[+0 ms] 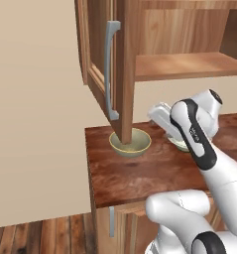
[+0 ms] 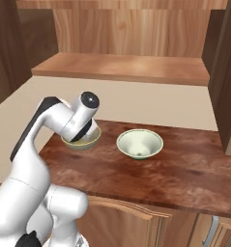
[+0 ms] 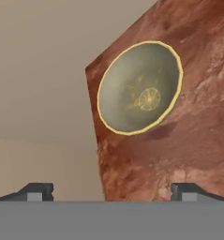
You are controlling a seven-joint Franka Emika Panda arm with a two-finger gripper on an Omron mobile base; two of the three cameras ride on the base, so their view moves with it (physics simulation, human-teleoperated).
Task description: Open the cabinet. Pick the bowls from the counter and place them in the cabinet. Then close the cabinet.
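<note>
The olive-tan bowl (image 1: 130, 144) sits on the dark reddish counter (image 1: 140, 173) near its left end, below the edge of the open left cabinet door (image 1: 97, 54). To its right stands the pale white-green bowl (image 2: 139, 144), upright and partly hidden by my arm in the left base view. The cabinet is open, its wooden shelf (image 2: 122, 67) bare. My gripper (image 3: 112, 192) hangs above the counter close to the olive-tan bowl (image 3: 139, 89), open, with nothing between its fingertips (image 3: 36, 191). In the right base view my hand covers part of that bowl (image 2: 83, 141).
The left door's long grey handle (image 1: 110, 69) hangs out over the counter's left end. The right door (image 2: 225, 72) stands open at the right. A beige wall runs behind. A base cabinet with a short grey handle (image 1: 111, 222) sits below the counter.
</note>
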